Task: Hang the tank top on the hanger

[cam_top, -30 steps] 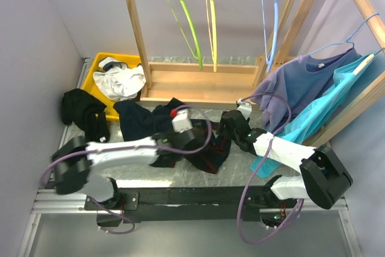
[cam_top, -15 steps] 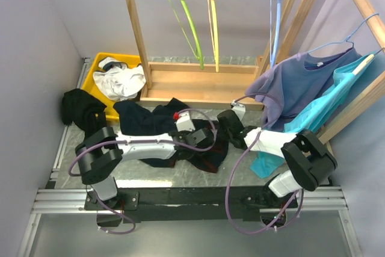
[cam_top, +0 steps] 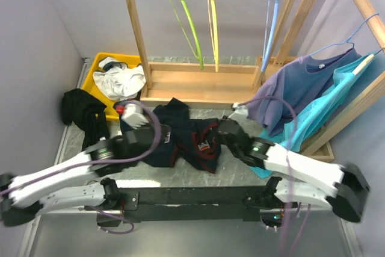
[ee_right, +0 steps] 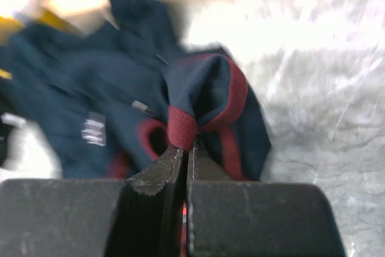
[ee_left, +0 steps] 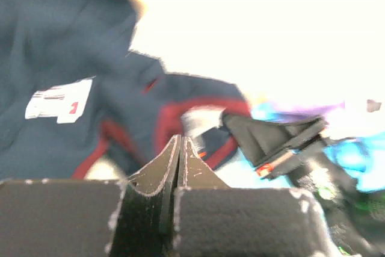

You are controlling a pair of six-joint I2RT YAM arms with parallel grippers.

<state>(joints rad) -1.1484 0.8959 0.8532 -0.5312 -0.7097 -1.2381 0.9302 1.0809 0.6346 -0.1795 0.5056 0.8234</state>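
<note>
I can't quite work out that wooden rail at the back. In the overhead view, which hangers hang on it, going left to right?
lime-green hanger → yellow hanger → light blue hanger

right end effector pinching red trim, tank top bunched

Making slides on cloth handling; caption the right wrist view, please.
Right gripper shut on a fold of dark red trim of the tank top, which lies bunched on the mottled grey table.
</note>
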